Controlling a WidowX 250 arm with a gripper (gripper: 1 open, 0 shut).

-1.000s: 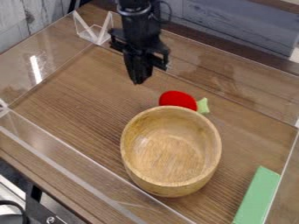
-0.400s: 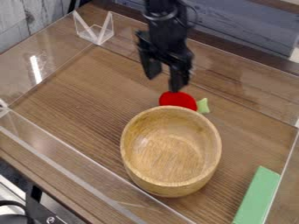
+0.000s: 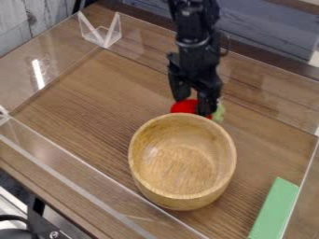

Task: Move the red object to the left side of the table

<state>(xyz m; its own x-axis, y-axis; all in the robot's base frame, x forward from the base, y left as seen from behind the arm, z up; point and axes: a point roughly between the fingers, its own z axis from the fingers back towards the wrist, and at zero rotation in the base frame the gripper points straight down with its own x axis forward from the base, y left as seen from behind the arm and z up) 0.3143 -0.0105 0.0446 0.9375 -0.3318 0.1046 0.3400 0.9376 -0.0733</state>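
Observation:
The red object (image 3: 185, 106), a small strawberry-shaped toy with a green leafy top (image 3: 218, 113), lies on the brown wood-grain table (image 3: 88, 103) just behind the rim of the wooden bowl. My gripper (image 3: 196, 96) hangs straight above it, open, with its dark fingers (image 3: 211, 101) straddling the toy and hiding part of it. Whether the fingers touch the toy I cannot tell.
A round light wooden bowl (image 3: 184, 161) sits in front of the toy, almost touching it. A flat green block (image 3: 275, 209) lies at the front right. Low clear acrylic walls (image 3: 75, 159) border the table, and a clear stand (image 3: 99, 31) is at the back left.
The gripper has moved right and down from behind the toy to over it, and its jaws have gone from shut to open. The toy has not moved.

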